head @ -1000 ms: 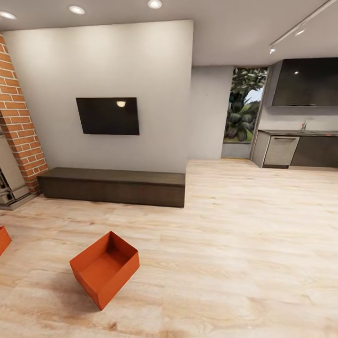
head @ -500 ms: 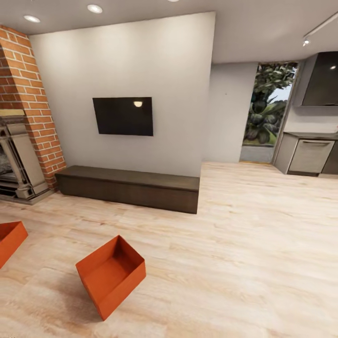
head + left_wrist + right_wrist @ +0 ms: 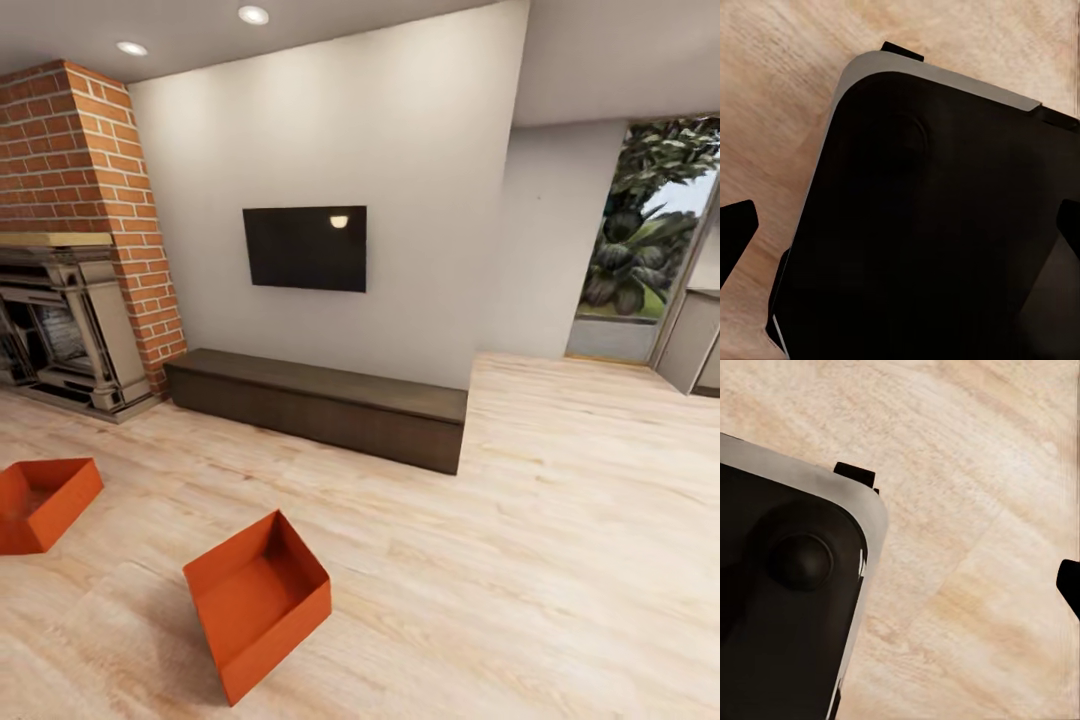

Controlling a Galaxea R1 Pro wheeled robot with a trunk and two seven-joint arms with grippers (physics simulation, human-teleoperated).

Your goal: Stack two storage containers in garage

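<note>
Living room, head view. The light wood plank floor point(image 3: 560, 560) spans the lower half of the scene, below a plain white wall point(image 3: 400, 150). A red brick chimney breast point(image 3: 85, 150) rises at the left edge over a stone fireplace point(image 3: 65, 330). A long, low dark wood bench point(image 3: 320, 405) runs along the base of the wall, beneath a wall-mounted black television point(image 3: 305, 248). At the right edge, a glazed opening point(image 3: 645, 240) shows green foliage outside.

Two orange-red storage containers stand on the planks, well apart: the nearer container point(image 3: 260, 600) lies in front of the bench, set corner-on to the camera; the farther container point(image 3: 45, 500) lies to its left, in front of the fireplace. Both are open-topped and look empty.

Wrist views: each looks down on the robot's dark, rounded base point(image 3: 922, 225) over the wood floor. Dark finger tips point(image 3: 735, 232) of the left gripper appear at opposite frame edges, so its jaws stand wide; one dark tip point(image 3: 1071, 585) of the right gripper shows, and its jaw spacing cannot be told.
</note>
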